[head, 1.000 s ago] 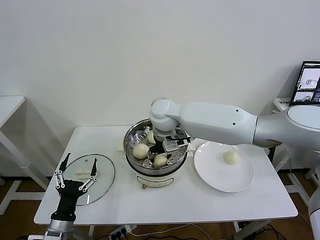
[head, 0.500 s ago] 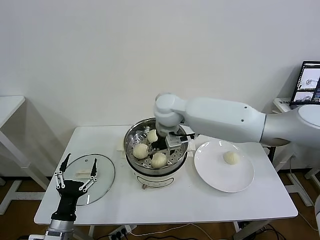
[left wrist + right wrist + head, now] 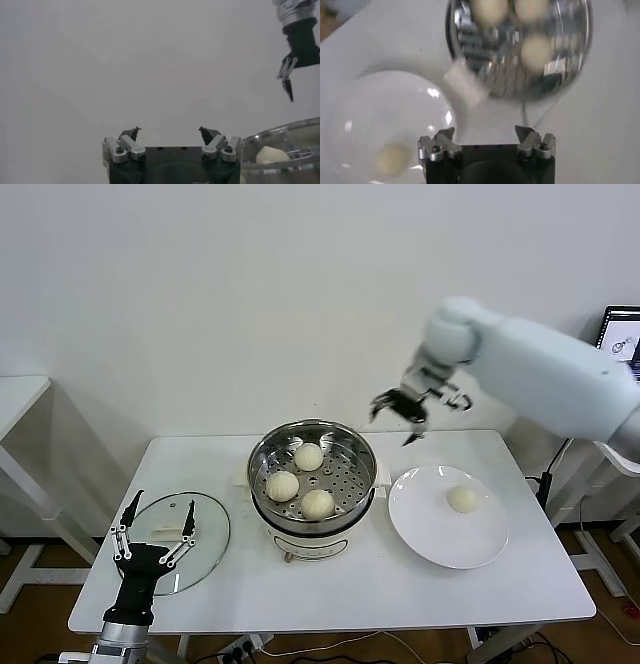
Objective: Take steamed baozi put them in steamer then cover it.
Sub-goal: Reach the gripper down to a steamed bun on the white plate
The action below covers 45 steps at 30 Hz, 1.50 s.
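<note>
Baozi (image 3: 317, 503) three in steamer (image 3: 262, 474), one on plate (image 3: 420, 534), right gripper (image 3: 410, 408) open, empty, raised

left end effector (image 3: 169, 134) spread, steamer (image 3: 280, 137) w/ baozi (image 3: 272, 154)

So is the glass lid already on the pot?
No, the cover lies flat on the table, left of the open steamer.

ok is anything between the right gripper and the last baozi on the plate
Nothing visible. The right gripper hangs open in the air above the plate, and the last baozi sits alone there, uncovered.
</note>
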Motion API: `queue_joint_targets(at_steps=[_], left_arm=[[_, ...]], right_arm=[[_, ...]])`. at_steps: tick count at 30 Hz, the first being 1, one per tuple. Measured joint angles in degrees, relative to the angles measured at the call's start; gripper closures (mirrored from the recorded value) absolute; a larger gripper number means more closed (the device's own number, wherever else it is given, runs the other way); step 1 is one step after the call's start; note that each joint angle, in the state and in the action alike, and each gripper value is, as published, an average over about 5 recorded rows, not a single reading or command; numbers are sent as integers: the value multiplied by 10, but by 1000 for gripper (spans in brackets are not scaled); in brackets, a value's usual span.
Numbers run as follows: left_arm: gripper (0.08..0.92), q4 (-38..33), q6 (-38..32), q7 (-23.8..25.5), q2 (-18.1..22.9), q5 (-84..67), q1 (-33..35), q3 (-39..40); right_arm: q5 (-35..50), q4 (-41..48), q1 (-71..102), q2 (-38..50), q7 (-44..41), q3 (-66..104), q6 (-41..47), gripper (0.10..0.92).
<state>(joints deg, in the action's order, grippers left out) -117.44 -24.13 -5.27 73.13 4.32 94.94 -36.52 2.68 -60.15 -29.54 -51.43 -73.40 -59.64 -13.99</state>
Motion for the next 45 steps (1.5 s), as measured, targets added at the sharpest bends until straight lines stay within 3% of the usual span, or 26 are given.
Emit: queue_joint_targets(at_steps=[14,45], left_arm=[[177,-5,5,0,0,3,4,-1],[177,4,1,-1,0,5,6,-6]], right_arm=[[-4,159,136,53,20,66,65,203],[-59,302,243,-46,78,130,75,219]])
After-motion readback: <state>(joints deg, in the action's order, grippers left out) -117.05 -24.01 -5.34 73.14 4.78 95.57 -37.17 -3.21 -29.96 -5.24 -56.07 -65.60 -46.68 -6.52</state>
